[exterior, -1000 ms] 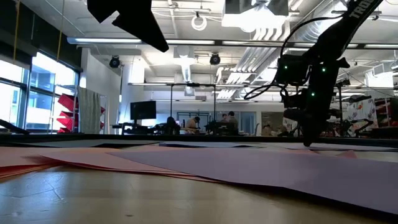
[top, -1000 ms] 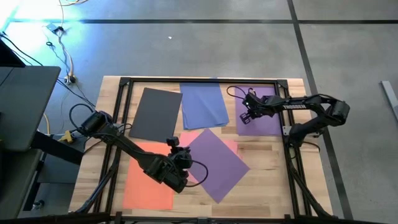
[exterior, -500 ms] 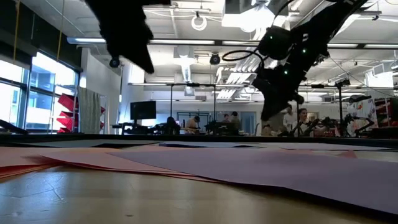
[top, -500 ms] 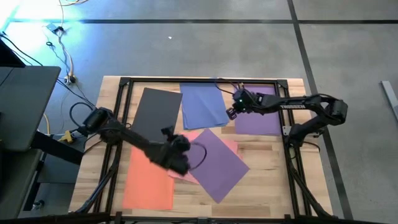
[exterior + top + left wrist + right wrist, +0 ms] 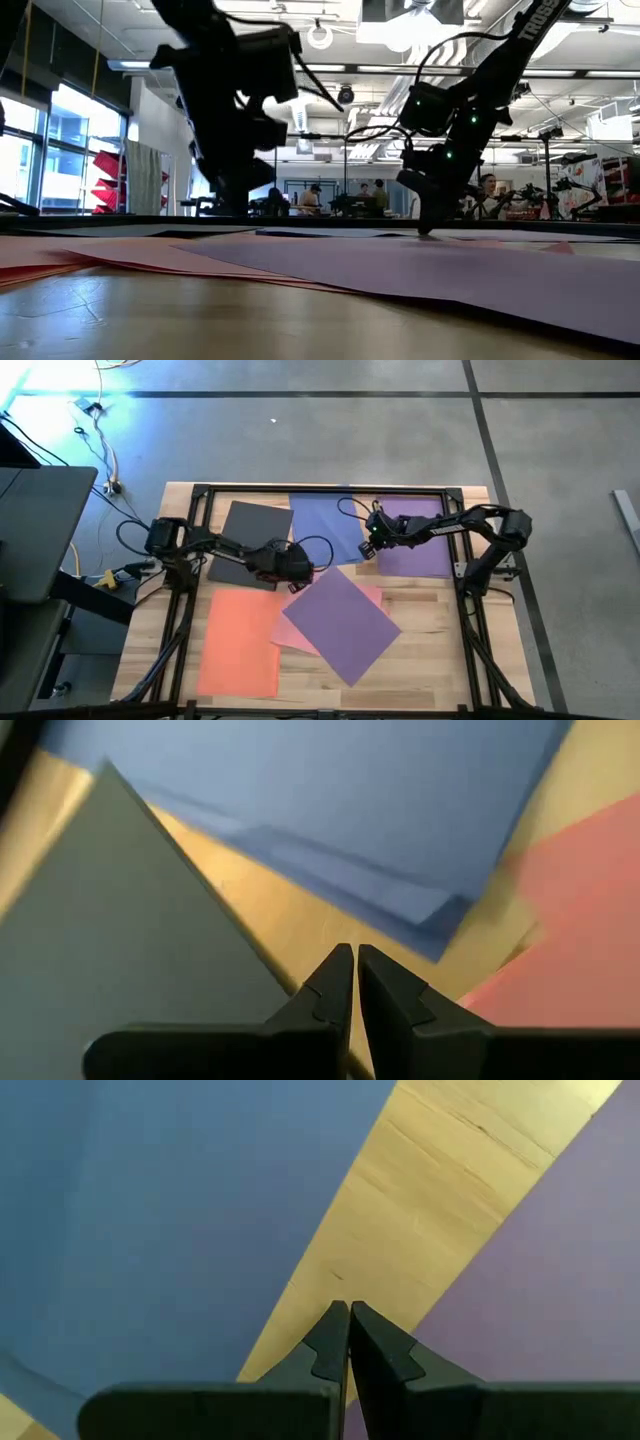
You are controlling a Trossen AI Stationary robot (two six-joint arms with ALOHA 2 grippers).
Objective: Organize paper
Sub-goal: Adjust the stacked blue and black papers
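Note:
Coloured paper lies flat on the wooden table: a dark grey sheet (image 5: 245, 540) at the far left, blue sheets (image 5: 325, 528) overlapping at the far middle, and a purple sheet (image 5: 422, 542) at the far right. A second purple sheet (image 5: 340, 612) lies turned on a pink one (image 5: 298, 635), next to an orange sheet (image 5: 240, 642). My left gripper (image 5: 352, 952) is shut over bare wood between the grey sheet (image 5: 120, 930) and the blue paper (image 5: 330, 810). My right gripper (image 5: 348, 1308) is shut over the wood strip between the blue paper (image 5: 150, 1210) and the purple sheet (image 5: 540, 1270). My right gripper points steeply down at the bare wood strip (image 5: 420, 1220) between the blue and purple sheets. In the low view its tips (image 5: 425, 230) come down to the table's level. Whether they touch it I cannot tell.
A black metal frame (image 5: 320, 489) runs along the table's far edge and down both sides. Bare wood shows at the near right (image 5: 440, 650). Cables hang beside the table's left edge (image 5: 110, 575). People and desks show far off in the room behind.
My left gripper has swung from the near side, beside the turned purple sheet, toward the far edge and down to the gap between the grey and blue paper. My right gripper has gone toward the table's left, off the far purple sheet. The sheets have stayed put.

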